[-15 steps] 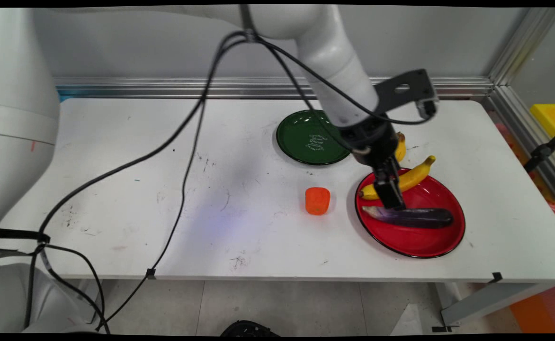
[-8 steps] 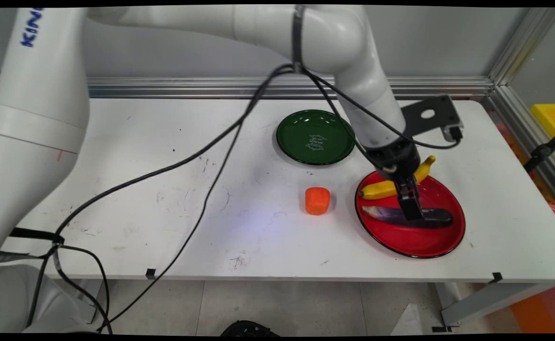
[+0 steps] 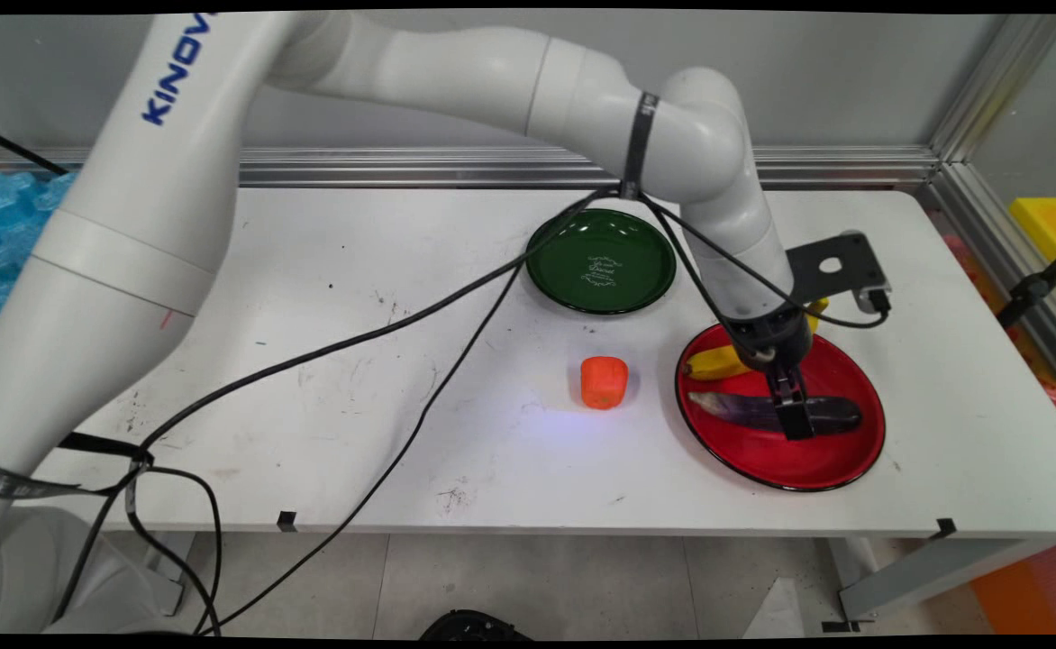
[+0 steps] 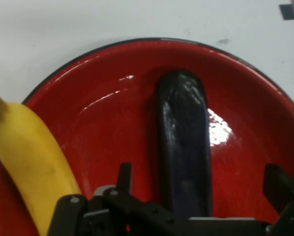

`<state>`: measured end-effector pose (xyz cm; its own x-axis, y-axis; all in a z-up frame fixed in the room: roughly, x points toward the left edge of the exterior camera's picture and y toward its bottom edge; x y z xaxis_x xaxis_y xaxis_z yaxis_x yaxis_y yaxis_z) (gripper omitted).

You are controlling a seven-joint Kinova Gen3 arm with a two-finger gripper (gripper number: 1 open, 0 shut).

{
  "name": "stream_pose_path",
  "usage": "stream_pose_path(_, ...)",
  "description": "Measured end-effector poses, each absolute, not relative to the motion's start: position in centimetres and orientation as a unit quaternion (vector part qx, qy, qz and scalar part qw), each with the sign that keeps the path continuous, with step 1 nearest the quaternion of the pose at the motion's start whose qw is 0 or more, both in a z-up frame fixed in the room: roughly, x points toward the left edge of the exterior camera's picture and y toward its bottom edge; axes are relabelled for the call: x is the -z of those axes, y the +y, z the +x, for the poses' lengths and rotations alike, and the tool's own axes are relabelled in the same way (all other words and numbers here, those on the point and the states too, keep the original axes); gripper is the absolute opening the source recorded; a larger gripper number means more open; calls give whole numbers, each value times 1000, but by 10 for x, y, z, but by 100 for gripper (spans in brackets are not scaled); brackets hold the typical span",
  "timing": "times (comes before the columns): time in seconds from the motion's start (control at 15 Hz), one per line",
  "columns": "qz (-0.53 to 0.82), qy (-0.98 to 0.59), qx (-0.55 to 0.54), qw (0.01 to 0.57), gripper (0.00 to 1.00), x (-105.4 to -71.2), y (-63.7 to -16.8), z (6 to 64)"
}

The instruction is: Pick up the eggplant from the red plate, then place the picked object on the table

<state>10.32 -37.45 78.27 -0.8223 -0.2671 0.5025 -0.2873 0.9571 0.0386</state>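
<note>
A dark purple eggplant point(image 3: 830, 413) lies across the red plate point(image 3: 789, 469). My gripper point(image 3: 796, 422) has come down over its middle. In the hand view the eggplant point(image 4: 184, 142) runs up between my two fingers point(image 4: 124, 176), with a gap on each side, so the gripper point(image 4: 200, 173) is open and straddles it. A yellow banana point(image 3: 715, 361) rests on the plate's far-left rim, partly hidden behind my wrist. In the hand view the banana point(image 4: 34, 167) is at the left, apart from the fingers.
A green plate point(image 3: 600, 261) sits behind and to the left of the red plate. An orange block point(image 3: 604, 381) stands on the table left of the red plate. Black cables hang from the arm across the table's middle.
The gripper has moved right and toward the near side, and dropped lower until its fingers stand on either side of the eggplant. The plates, the banana and the orange block stay where they were.
</note>
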Motion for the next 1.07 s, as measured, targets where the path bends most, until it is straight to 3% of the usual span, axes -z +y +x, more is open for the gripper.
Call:
stream_pose_path(0.2, 142, -956, -17, 257, 100, -770, -382, 97)
stream_pose_path(0.27, 141, -956, -15, 257, 0, -768, -383, 96)
stream_pose_path(0.73, 123, -959, -6, 254, 0, -762, -386, 97)
stream_pose_path(1.07, 110, -957, -7, 269, 0, -789, -381, 101)
